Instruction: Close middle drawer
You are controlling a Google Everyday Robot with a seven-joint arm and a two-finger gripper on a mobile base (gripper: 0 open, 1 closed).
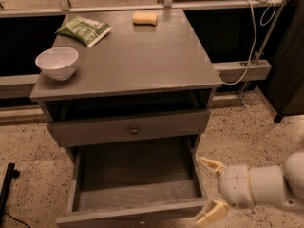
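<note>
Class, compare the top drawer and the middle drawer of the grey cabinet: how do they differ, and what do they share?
The top drawer is pushed in; the middle drawer is pulled far out, its bare inside showing. The top drawer's knob faces the camera; the middle drawer's front sits at the picture's bottom edge. Both are grey. The gripper, open, is beside the middle drawer's right front corner.

white bowl [57,62], green packet [84,30] and yellow sponge [144,18] sit atop the cabinet [142,65].
</note>
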